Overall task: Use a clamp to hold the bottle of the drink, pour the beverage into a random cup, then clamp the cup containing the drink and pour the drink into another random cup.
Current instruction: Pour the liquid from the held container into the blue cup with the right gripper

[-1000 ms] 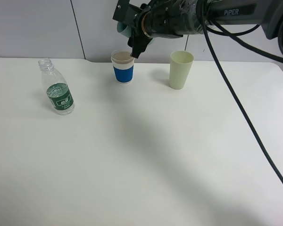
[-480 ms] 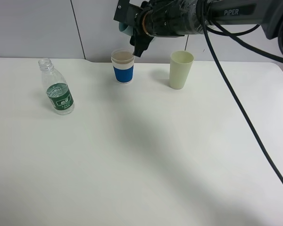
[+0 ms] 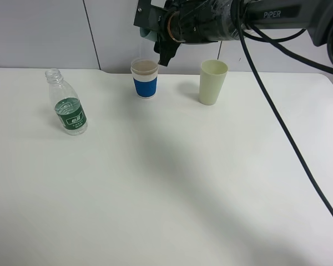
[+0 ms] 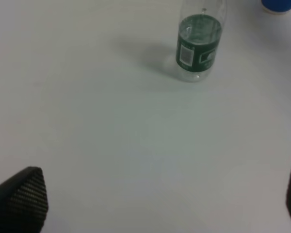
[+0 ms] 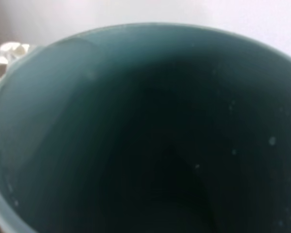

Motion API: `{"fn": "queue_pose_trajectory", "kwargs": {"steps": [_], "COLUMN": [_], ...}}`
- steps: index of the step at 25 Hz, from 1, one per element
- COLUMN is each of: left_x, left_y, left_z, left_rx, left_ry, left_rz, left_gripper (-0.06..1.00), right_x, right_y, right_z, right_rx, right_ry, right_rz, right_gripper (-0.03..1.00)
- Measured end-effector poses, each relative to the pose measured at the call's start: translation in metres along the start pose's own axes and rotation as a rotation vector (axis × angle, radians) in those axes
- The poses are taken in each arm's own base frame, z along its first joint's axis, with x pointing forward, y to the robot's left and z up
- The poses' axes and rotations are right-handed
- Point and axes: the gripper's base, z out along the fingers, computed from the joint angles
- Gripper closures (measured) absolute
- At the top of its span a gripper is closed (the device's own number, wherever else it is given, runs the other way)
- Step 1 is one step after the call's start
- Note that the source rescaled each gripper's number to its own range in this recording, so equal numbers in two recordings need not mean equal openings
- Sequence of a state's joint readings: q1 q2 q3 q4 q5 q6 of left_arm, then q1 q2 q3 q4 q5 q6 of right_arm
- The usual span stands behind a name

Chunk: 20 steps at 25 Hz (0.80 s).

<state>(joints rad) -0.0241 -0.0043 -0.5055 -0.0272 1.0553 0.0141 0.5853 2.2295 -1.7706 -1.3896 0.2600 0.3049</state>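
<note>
White PIPER on right arm [image 3: 280, 11], right end effector [image 3: 159, 47] gripping teal cup [image 3: 147, 33] above blue-sleeved cup [image 3: 145, 83], bottle [image 3: 68, 102] with illegible green label [image 3: 70, 114], left end effector [image 4: 157, 201] wide

Table [image 3: 172, 188] w/ bottle [image 3: 68, 108], blue-sleeve cup [image 3: 145, 83], grn cup [image 3: 212, 83]

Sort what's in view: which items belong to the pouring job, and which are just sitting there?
Part of the job:
- bottle, standing alone at the left
- teal tumbler, held up above the white cup
- white cup with blue sleeve, on the table under it

Just sitting there:
- pale green cup, upright beside the white cup, untouched
</note>
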Motion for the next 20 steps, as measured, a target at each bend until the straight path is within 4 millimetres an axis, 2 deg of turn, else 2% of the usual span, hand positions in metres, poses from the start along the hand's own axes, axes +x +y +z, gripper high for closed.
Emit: {"fn": "queue_pose_trajectory", "kwargs": {"steps": [20], "left_x": [0.0], "left_y": [0.0], "left_z": [0.0], "left_rx": [0.0], "left_ry": [0.0], "left_rz": [0.0], "left_gripper": [-0.06], "right_x": [0.0032], "right_y": [-0.0039], "right_z": [-0.0001], "right_rx": [0.041], "right_ry": [0.038], "right_rz": [-0.097], "right_gripper": [0.96]}}
